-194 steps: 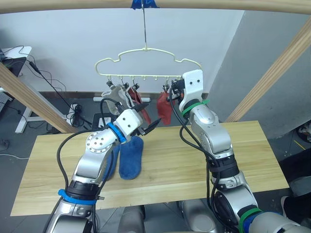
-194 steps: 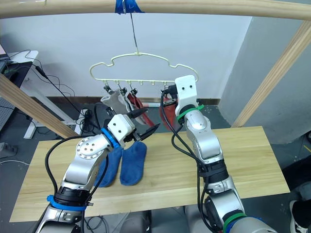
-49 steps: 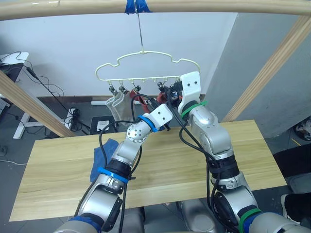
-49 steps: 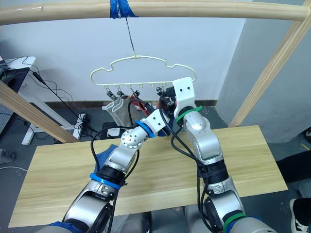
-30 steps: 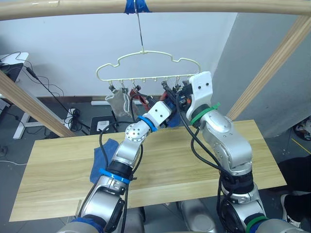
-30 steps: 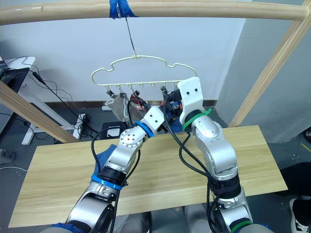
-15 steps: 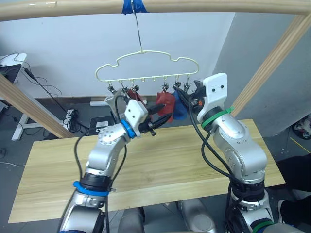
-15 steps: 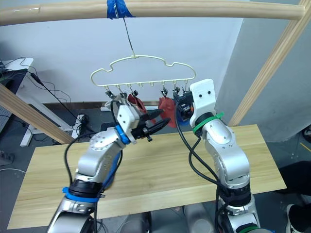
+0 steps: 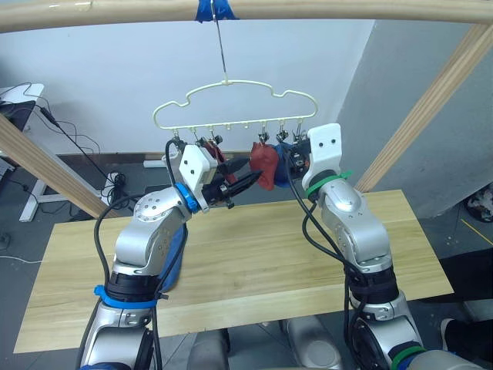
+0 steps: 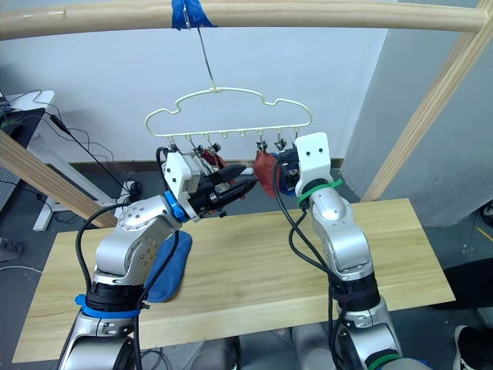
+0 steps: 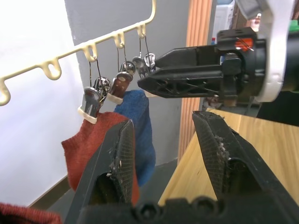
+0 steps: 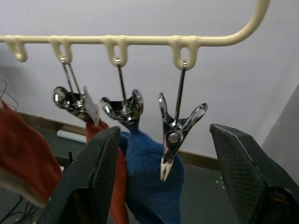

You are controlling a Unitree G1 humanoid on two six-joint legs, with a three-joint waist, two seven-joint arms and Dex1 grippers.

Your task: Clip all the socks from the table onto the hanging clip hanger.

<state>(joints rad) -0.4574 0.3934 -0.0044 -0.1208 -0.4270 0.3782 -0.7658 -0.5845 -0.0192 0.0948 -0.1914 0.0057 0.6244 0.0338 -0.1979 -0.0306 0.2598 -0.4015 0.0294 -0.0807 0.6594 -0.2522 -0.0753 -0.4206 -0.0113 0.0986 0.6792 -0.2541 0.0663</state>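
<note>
White wall behind; pale yellow wavy wire clip hanger (image 9: 231,104) hangs from wood pole. Last blue ankle sock (image 10: 171,267) lies lengthwise on light plank desk (image 9: 254,254), under the left arm, nearer it. Left gripper (image 9: 240,180) apart, empty. Right gripper (image 12: 161,186) apart round the empty end clip (image 12: 175,128).

Pale yellow clip hanger (image 9: 231,104) holds rust-red sock (image 12: 105,186) and blue sock (image 12: 152,186); light wooden table (image 9: 254,262).
</note>
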